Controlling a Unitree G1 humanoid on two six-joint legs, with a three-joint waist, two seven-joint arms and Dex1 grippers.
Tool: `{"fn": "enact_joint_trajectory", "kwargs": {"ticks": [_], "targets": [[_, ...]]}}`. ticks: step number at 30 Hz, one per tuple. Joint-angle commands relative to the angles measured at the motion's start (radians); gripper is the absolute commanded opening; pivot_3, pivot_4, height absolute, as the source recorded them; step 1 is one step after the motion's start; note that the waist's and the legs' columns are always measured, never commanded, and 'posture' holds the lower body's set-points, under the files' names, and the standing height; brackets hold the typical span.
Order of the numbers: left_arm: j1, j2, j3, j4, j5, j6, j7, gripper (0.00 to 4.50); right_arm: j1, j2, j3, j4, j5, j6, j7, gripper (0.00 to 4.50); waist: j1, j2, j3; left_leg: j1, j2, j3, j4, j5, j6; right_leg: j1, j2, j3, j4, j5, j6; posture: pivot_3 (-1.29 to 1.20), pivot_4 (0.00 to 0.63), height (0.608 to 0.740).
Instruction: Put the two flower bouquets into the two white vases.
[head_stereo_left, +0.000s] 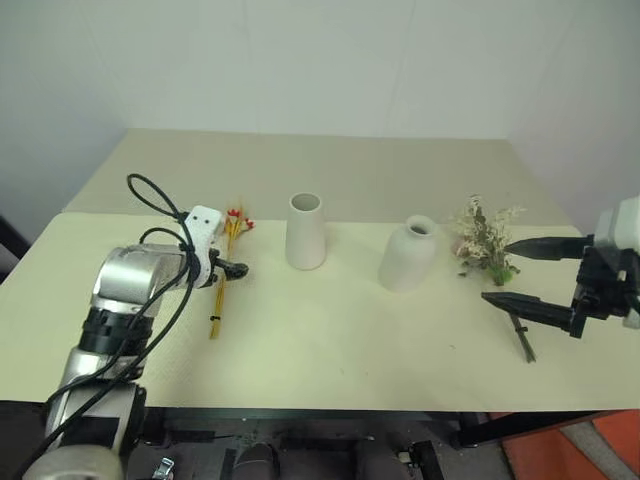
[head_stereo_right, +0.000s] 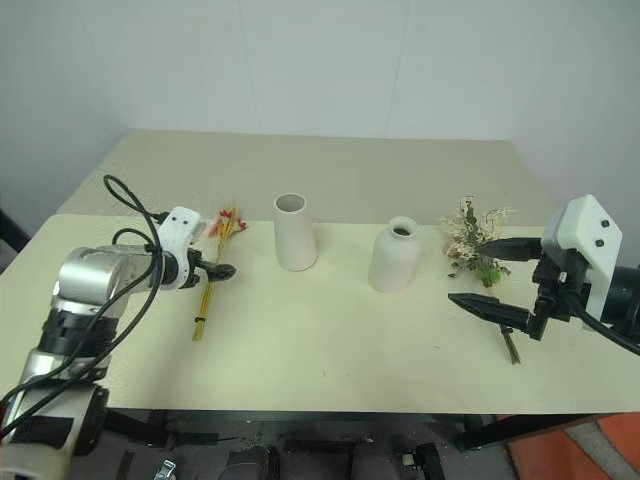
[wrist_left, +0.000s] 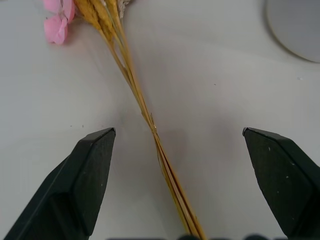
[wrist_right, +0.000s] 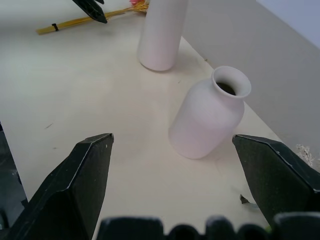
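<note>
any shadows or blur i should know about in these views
Left wrist view: soft shadow on the table beside the yellow stems, whose far blossoms look soft. Right wrist view: squat vase sharp, faint shadow at its base. Eye views: even light, no glare.

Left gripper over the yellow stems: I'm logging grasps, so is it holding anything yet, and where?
Nothing is held. The left gripper is open, its fingers either side of the yellow-stemmed bouquet, which lies on the table.

A cream table (head_stereo_left: 330, 350) stands against plain white walls (head_stereo_left: 300, 60) meeting in 2 corners.
</note>
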Motion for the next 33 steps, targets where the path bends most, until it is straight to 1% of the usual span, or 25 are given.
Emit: {"fn": "enact_joint_trajectory", "kwargs": {"ticks": [1,6,9,13,15,19,21,24,26,29,31,33], "targets": [[-0.041,-0.038,0.026,0.064,0.024,0.015,0.051,4.43,0.009,-0.010,-0.025,0.004,-0.017,-0.008,-0.007,4.48,0.000,0.000,0.000,0.000,0.000,0.000,0.000,0.000,0.000,0.000,0.000,0.000,0.000,0.000,0.000,0.00,0.150,0.740],[-0.075,-0.100,0.073,0.186,0.041,-0.034,0.108,4.43,0.028,-0.001,-0.032,0.006,-0.027,-0.018,-0.005,4.48,0.002,0.000,0.000,0.001,-0.001,-0.001,0.000,0.000,0.000,0.001,0.000,0.000,0.001,0.000,0.000,0.00,0.150,0.740],[-0.111,-0.130,0.111,0.257,0.044,-0.058,0.143,3.83,0.036,-0.002,-0.037,0.014,-0.035,-0.025,0.002,4.50,0.001,0.000,0.000,0.002,-0.001,-0.001,0.000,0.000,0.000,0.001,0.000,0.000,0.001,0.001,0.000,0.00,0.150,0.740],[-0.153,-0.142,0.125,0.312,0.039,-0.069,0.133,2.55,0.043,-0.003,-0.041,0.015,-0.043,-0.025,0.003,4.50,0.002,0.000,0.000,0.002,-0.001,-0.002,0.000,0.000,0.000,0.001,0.000,0.000,0.001,0.001,0.000,0.00,0.150,0.740],[-0.162,-0.143,0.121,0.322,0.042,-0.068,0.130,1.97,0.047,-0.001,-0.044,0.013,-0.044,-0.024,0.002,4.50,0.002,0.000,0.000,0.001,-0.001,-0.002,0.000,0.000,0.000,0.001,0.000,0.000,0.000,0.001,0.000,0.00,0.150,0.740],[-0.163,-0.144,0.129,0.336,0.044,-0.074,0.131,0.60,0.062,0.008,-0.054,0.008,-0.050,-0.025,-0.003,4.50,0.004,0.000,0.000,0.001,-0.002,-0.002,0.000,0.000,0.000,0.001,0.000,0.000,0.000,0.001,0.000,0.00,0.150,0.740],[-0.164,-0.146,0.137,0.344,0.051,-0.089,0.144,0.03,0.070,0.011,-0.058,0.006,-0.054,-0.029,-0.005,4.50,0.004,0.000,0.000,0.001,-0.002,-0.002,0.000,0.000,0.000,0.001,0.000,0.000,0.000,0.001,0.000,0.00,0.150,0.740],[-0.173,-0.159,0.172,0.354,0.062,-0.153,0.192,0.03,0.079,0.017,-0.065,0.003,-0.056,-0.030,-0.009,4.50,0.004,0.000,0.000,0.001,-0.002,-0.002,0.000,0.000,0.000,0.001,0.000,0.000,0.000,0.001,0.001,0.00,0.150,0.740],[-0.194,-0.191,0.257,0.368,0.048,-0.249,0.268,0.03,0.086,0.021,-0.070,0.001,-0.063,-0.032,-0.012,4.50,0.006,0.000,0.000,0.001,-0.002,-0.002,0.000,0.000,0.000,0.001,0.000,0.000,0.000,0.001,0.001,0.00,0.150,0.740],[-0.226,-0.255,0.378,0.354,0.014,-0.483,0.370,0.03,0.093,0.024,-0.072,0.001,-0.072,-0.038,-0.014,4.50,0.011,-0.001,0.000,0.001,-0.002,-0.002,0.000,0.000,0.000,0.001,0.000,0.000,0.000,0.001,0.001,0.00,0.150,0.740],[-0.261,-0.288,0.423,0.361,-0.005,-0.605,0.409,0.03,0.094,0.027,-0.073,0.000,-0.080,-0.045,-0.015,4.50,0.018,-0.001,0.000,0.000,-0.002,-0.002,0.000,0.000,0.000,0.001,0.000,0.000,-0.001,0.001,0.001,0.00,0.150,0.740],[-0.263,-0.335,0.463,0.344,-0.038,-0.889,0.357,0.03,0.090,0.032,-0.070,-0.001,-0.082,-0.049,-0.022,4.50,0.023,-0.001,0.000,-0.002,-0.002,-0.002,0.000,0.000,0.000,0.000,0.000,0.000,-0.002,0.002,0.002,0.00,0.150,0.740]]}}
